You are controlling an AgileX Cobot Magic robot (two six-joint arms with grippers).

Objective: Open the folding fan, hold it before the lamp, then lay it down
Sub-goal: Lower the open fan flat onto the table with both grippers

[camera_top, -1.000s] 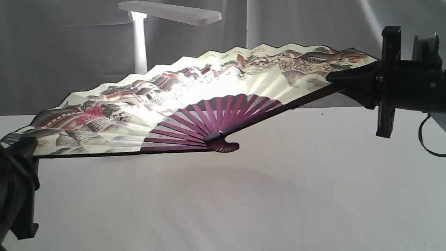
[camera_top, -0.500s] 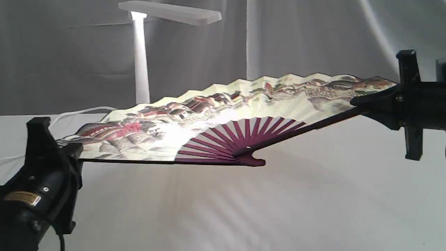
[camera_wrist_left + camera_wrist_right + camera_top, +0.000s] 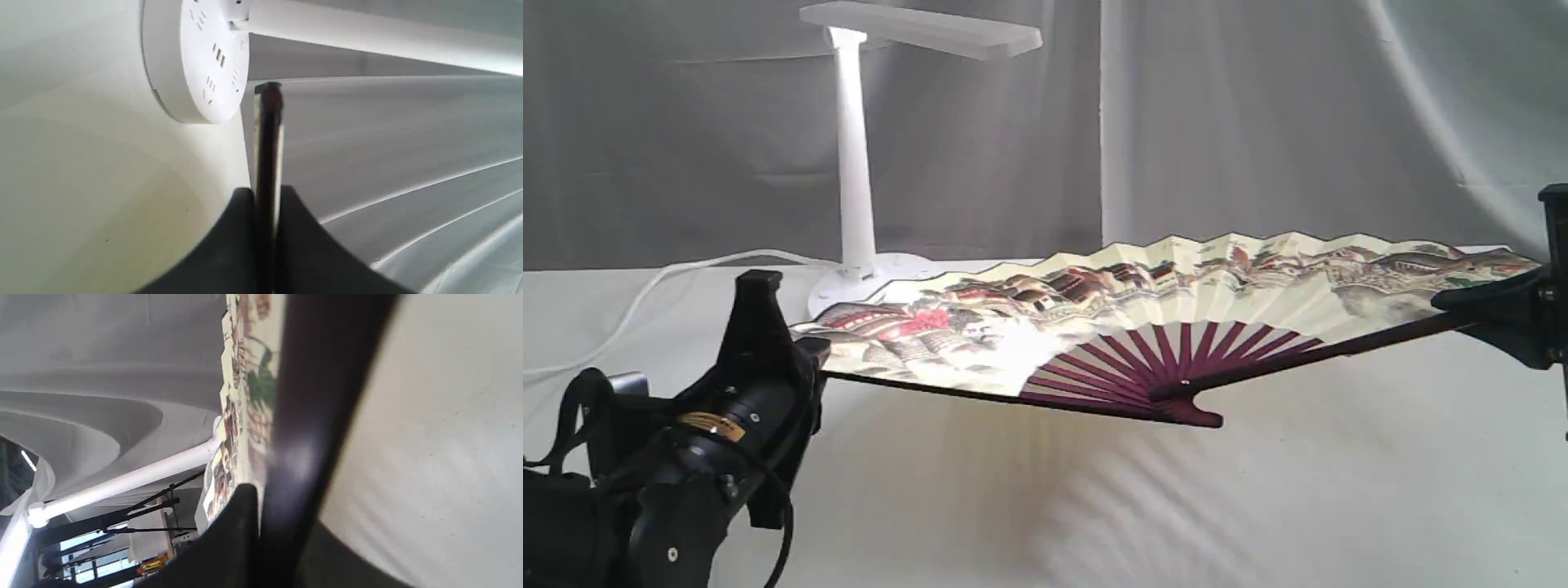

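Lay-down step, I'd say: fan (image 3: 1176, 302) spread between left fingers (image 3: 229, 245) and right fingers (image 3: 237, 539), each clamping a guard; next, lower it level onto the counter (image 3: 1339, 506).

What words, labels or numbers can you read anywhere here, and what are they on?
None can be read.
The gold label on the left gripper: too small to read.
The folding fan: painted scenery; any writing is too blurred to read.
The lamp base: only socket slots, no letters.
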